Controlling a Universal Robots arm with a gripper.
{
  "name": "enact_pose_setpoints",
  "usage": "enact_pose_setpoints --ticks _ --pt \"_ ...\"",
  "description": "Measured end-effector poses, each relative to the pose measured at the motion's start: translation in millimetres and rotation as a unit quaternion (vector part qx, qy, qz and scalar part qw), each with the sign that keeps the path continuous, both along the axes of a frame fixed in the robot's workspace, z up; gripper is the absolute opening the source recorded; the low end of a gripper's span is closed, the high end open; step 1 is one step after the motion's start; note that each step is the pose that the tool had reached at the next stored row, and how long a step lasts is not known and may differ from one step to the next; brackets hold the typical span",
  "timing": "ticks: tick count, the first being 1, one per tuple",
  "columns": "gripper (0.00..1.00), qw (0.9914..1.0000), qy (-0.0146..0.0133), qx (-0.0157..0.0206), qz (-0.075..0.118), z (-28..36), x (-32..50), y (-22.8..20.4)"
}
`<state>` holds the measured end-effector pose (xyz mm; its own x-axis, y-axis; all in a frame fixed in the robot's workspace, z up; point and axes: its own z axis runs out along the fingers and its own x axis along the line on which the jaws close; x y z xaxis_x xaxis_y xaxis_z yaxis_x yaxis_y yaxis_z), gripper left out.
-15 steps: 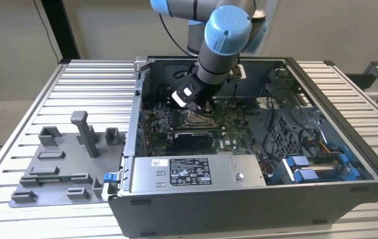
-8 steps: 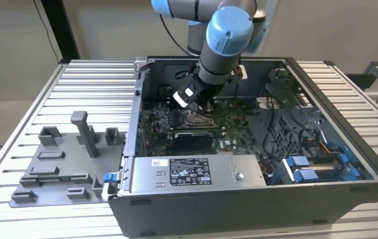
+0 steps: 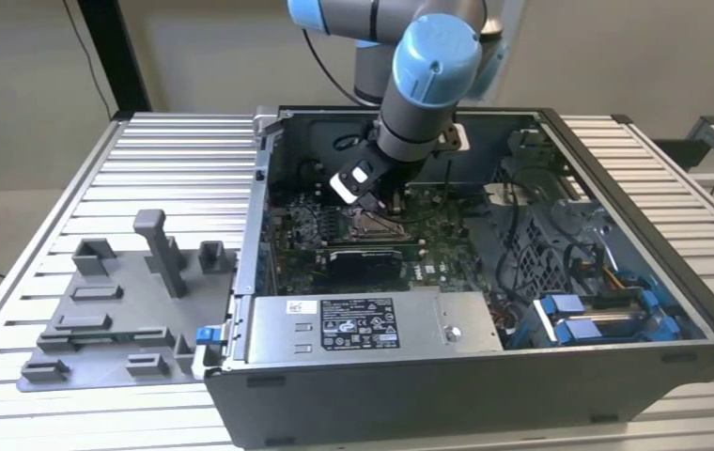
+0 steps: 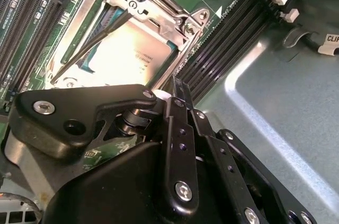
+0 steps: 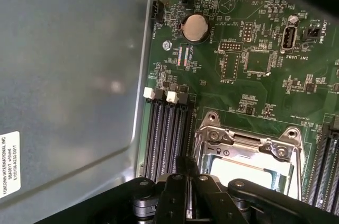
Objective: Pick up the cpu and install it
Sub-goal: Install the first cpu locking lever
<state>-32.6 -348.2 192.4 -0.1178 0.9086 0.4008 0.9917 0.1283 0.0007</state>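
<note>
A: Table (image 3: 106, 169) of ribbed pale aluminium slats, under a plain beige wall; an open dark-grey computer case (image 3: 658, 366) lies on it; grey plastic fixture blocks (image 3: 119, 301) sit at nine o'clock from the case.

B: And the small flat square silver-topped cpu (image 4: 130, 54)?

A: Seated in the metal socket frame (image 4: 153, 7) on the green motherboard (image 5: 254, 86); the black gripper (image 4: 177, 89) hangs just above its edge, linkage drawn together; whether the fingertips are pressed shut, I cannot tell.
</note>
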Motion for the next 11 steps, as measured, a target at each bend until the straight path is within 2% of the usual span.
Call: enact_pose_setpoints --ticks 11 --pt "0.0 1.0 0.0 0.0 0.0 -1.8 1.4 0.3"
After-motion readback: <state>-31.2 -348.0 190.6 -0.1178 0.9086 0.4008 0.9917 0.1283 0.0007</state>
